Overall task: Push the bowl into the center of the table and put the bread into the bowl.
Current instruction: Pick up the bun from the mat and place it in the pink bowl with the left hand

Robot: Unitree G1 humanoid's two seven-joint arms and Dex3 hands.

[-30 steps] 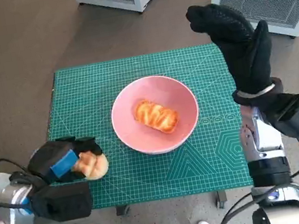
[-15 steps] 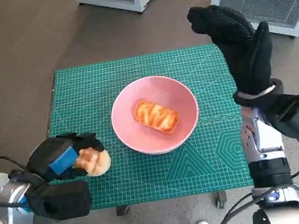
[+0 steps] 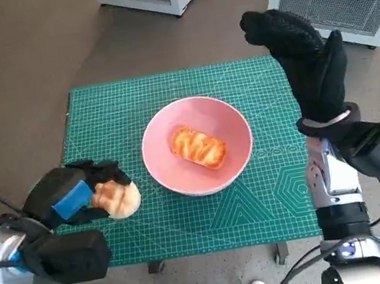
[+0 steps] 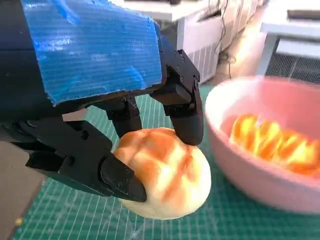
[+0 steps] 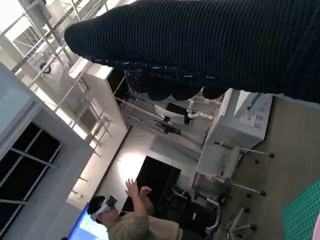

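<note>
Two breads show: a round golden bun point(image 3: 117, 199) gripped in the black blue-taped left hand point(image 3: 75, 194) at the pink round bowl's point(image 3: 235, 150) nine o'clock, and a glazed twisted pastry point(image 3: 198, 147) inside that bowl, mid green-matted table point(image 3: 273, 204); the black-gloved right hand point(image 3: 300, 58) hangs empty, fingers apart
</note>
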